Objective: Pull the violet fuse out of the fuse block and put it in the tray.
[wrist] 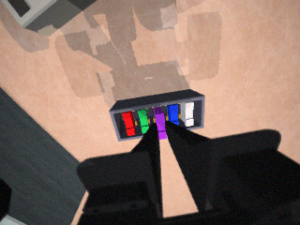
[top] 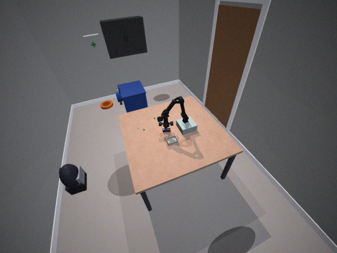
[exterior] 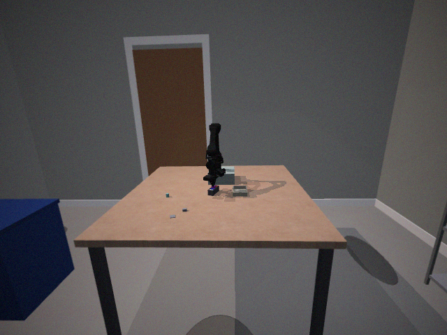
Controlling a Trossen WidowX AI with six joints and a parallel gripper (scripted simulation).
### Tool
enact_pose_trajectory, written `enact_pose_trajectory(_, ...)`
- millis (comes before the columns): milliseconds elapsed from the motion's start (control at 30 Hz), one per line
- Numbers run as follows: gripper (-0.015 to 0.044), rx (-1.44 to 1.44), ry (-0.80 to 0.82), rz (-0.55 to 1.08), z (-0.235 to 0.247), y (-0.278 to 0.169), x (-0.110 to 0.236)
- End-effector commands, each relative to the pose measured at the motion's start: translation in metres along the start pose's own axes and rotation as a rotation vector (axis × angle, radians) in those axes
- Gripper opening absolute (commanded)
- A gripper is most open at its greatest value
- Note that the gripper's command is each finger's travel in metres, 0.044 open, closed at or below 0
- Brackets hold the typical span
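Black two-finger gripper (wrist: pixel 160 136) clamped tight on small violet plastic fuse (wrist: pixel 159 121), standing upright, long side pointing up, over dark grey fuse block (wrist: pixel 159 101).

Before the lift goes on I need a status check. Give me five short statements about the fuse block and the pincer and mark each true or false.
1. The pincer is shut on the violet fuse. True.
2. The fuse block holds five fuses. True.
3. The violet fuse lies in the tray. False: it sits at the block, in the middle slot.
4. The green fuse is next to the white fuse. False: they are apart, with violet and blue between.
5. The red fuse is at one end. True.
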State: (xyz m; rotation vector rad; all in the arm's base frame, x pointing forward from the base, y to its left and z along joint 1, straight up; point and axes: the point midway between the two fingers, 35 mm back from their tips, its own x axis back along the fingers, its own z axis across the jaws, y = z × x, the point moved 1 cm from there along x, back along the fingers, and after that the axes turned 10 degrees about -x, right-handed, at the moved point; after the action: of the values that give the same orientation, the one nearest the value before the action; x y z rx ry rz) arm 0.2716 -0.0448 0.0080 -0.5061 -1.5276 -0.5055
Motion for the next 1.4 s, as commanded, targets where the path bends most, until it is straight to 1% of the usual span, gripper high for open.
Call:
enact_pose_trajectory(0,0.0000,0.002,-0.003,-0.004,-0.001,0.001,0.004)
enact_pose_trajectory(1367,0.0000,0.004,-0.003,-0.006,0.000,0.001,0.026)
